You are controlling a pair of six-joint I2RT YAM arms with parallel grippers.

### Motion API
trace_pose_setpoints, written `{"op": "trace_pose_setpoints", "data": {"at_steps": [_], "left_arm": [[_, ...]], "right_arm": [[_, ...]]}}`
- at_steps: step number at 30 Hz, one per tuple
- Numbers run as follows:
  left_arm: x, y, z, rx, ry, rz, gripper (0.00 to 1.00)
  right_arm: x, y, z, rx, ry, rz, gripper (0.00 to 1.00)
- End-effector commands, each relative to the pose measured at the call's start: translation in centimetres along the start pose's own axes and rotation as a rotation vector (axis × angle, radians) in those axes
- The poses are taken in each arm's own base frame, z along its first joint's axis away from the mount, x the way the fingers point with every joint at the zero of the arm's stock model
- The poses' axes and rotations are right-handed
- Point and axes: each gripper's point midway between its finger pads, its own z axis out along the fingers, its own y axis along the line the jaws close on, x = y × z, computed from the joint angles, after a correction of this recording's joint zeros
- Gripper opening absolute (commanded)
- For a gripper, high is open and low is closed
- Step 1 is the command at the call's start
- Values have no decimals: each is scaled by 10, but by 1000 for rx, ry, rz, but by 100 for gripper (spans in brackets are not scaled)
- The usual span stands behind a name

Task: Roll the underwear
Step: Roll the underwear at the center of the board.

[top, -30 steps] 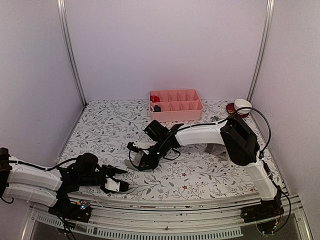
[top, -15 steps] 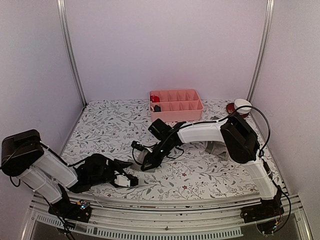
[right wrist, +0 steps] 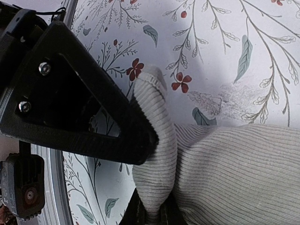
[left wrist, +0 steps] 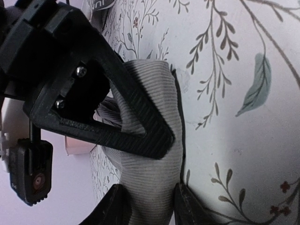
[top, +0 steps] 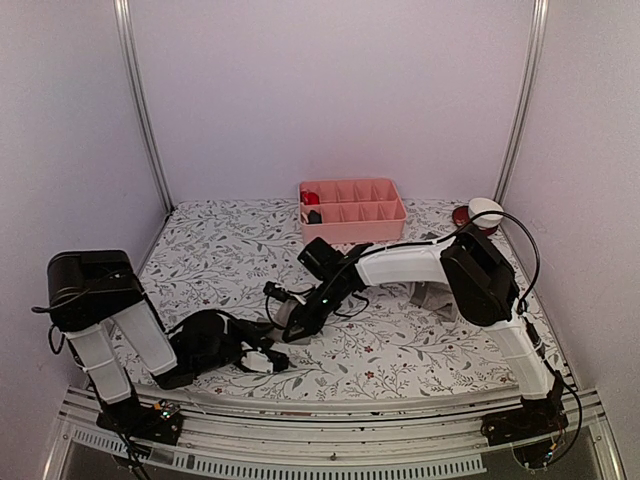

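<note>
Floral-print surface, pale walls on three sides. At the far middle stands a pink tray with small red and dark items in its left compartments. A red-and-white bowl sits at the far right corner.

From the right side, the right arm reaches across to the middle of the surface. There the right end effector is clamped on a bunched fold of the grey ribbed underwear. The fold is pinched up between the fingers, and the rest of the cloth spreads out to one side.

Low along the front edge, from the left, comes the left arm. The left end effector sits just beside the right one, drawn in on the same grey cloth — the upper finger is pressed onto the ribbed fabric, and cloth fills the gap down to the lower one.

A second grey garment lies crumpled on the right half of the surface, partly under the right forearm and well apart from both end effectors. Waistbands — cannot tell which piece is which.
</note>
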Motion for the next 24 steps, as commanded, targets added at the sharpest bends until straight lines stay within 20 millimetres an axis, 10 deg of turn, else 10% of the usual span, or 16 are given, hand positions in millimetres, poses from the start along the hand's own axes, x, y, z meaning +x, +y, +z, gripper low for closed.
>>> {"op": "trace_pose_setpoints", "data": {"at_steps": [1,10,15,24], "left_arm": [[1,-3,5,-27,22,40,37],[-4,-16,4,36,14,64,0],[-10,-32,-1,199,32,-7,0],[-36,-32,-21,509,40,-263,0]], "right_arm": [[44,-14,18,0,114,89,4],[43,-18,14,35,120,84,6],[30,-11,-14,133,70,20,40],[32,28,-103,450,-89,-97,71]]}}
